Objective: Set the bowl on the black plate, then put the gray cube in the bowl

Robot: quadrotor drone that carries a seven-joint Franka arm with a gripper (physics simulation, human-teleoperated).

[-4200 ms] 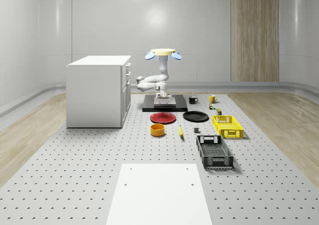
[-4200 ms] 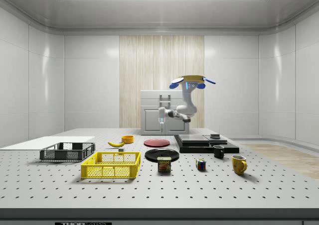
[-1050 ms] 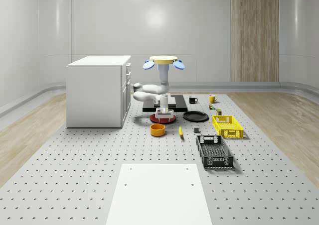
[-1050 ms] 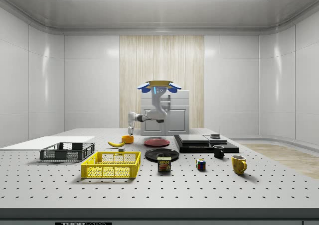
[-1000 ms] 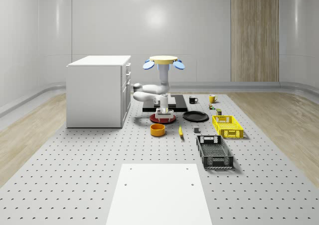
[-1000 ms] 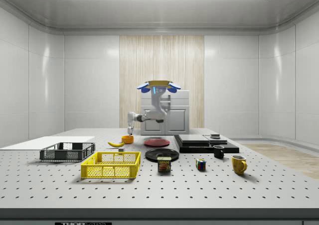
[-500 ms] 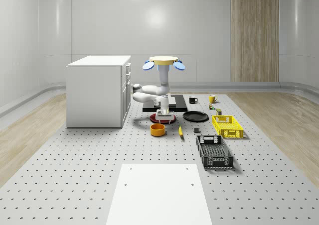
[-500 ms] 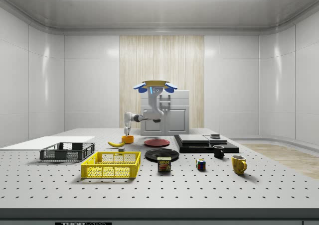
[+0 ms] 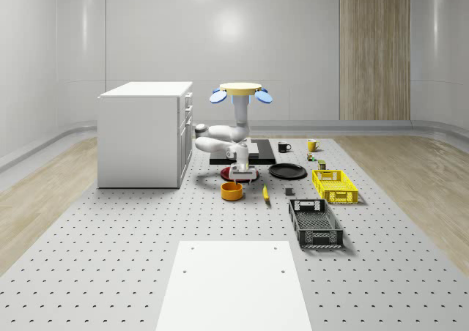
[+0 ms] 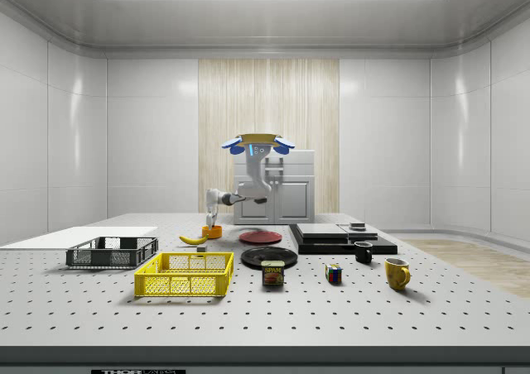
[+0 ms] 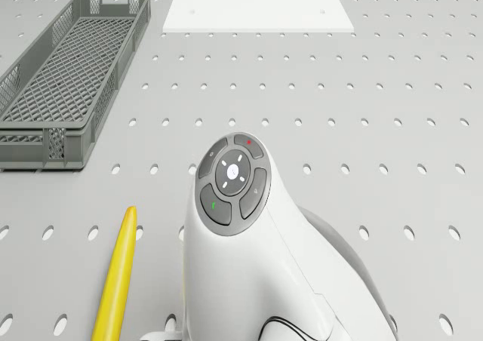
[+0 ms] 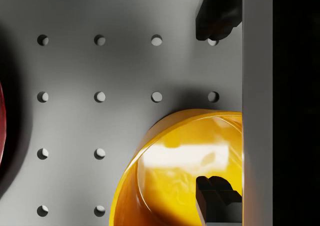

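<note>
table (image 9: 110, 243) open; gripper (image 12: 216, 106) straddles bowl (image 12: 175, 176) rim

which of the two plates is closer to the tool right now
The red plate: the tool hangs at its near edge, just behind the orange bowl. The black plate lies farther toward the whole-scene view's right.

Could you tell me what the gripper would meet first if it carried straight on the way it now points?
Probably the orange bowl. The gripper points down at the table, jaws open, one finger over the bowl's inside and the other past its rim.
</note>
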